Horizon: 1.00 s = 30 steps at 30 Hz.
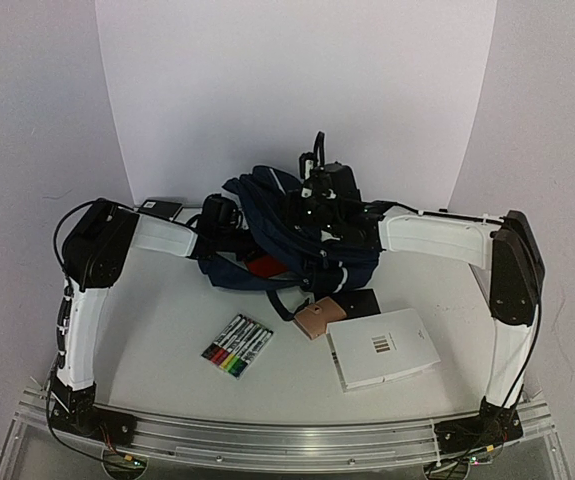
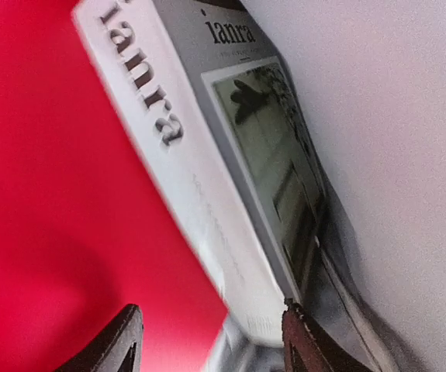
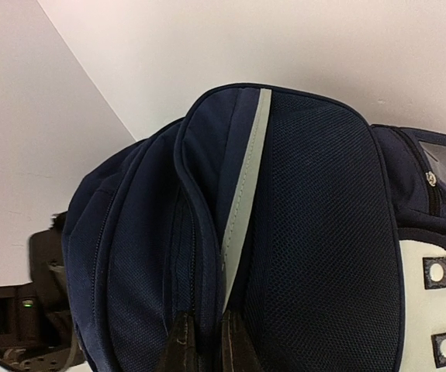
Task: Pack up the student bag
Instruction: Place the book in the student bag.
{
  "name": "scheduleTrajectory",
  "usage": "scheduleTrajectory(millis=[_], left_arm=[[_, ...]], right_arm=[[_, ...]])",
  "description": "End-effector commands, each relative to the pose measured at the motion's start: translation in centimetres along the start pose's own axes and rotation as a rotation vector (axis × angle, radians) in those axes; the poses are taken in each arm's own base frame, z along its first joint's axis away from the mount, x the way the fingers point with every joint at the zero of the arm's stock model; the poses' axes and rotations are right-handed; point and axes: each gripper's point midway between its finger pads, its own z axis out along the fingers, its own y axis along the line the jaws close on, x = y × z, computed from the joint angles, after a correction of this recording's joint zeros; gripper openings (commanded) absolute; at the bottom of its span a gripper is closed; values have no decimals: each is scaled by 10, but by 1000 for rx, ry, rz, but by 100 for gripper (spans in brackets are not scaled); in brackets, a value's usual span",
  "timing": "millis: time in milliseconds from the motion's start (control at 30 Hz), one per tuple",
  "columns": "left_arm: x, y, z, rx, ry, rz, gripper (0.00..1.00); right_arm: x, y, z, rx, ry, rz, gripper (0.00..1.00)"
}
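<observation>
Navy fabric marks the student bag (image 1: 265,205), slumped at 12 o'clock on the table (image 1: 167,310). The right hand (image 3: 207,345) is pinched tight on its rim beside the pale stripe. From 9 o'clock the left hand (image 2: 213,341) enters with its fingers apart, gripping nothing. A grey book (image 2: 199,147) on a red cover (image 2: 44,194) lies straight ahead of it. A marker set (image 1: 237,346) lies at the bag's 7 o'clock, a tan pouch (image 1: 319,318) and a white book (image 1: 382,347) at 5.

We noted left arm (image 1: 79,310) and right arm (image 1: 512,300) upright, elbows high, forearms reaching inward, nearly meeting. Left gripper (image 2: 215,349) fingers (image 2: 126,345) stood apart. Right gripper (image 3: 207,345) fingers (image 3: 180,345) pinched nearly together.
</observation>
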Motion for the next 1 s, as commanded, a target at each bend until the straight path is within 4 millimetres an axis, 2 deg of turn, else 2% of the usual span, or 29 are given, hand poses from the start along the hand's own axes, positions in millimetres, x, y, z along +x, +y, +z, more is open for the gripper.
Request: scheduleTrajectory(millis=[0,67,200,367,567,700,733,767,867,900,967], left_arm=[[-26,-49,-60,28,-114,97,64],[-20,-49,-77,-14,-122,96,65],[-5,-28,-107,-138,-114,31,65],[11,-15,-139,-183,-138,-29,66],[13,-18,-170,-225,-180,-35,68],[14,-26,-182,-231,-192,-20,70],[15,-26,-183,-233,-191,-18,70],[16,-27,-185,-234,-191,-16,71],[23,-24,-188,-242,-179,-24,72],[26,-23,-189,-242,-175,-29,73],[34,-20,-192,-245,-171,-45,73]], right_arm=[[-82,-16,-39,149,-223,-12,0],[-79,-22,-35,176,-209,-17,0],[-72,-28,-21,180,-182,-2,0],[-60,-31,2,172,-148,1,0],[-41,-31,30,152,-99,-14,0],[-47,-15,26,67,-81,-19,1],[-51,-10,21,46,-81,-22,6],[-57,-5,13,20,-84,-22,15],[-65,4,-13,-31,-76,-35,49],[-69,6,-25,-45,-75,-40,57],[-53,-2,-39,-32,-24,-60,71]])
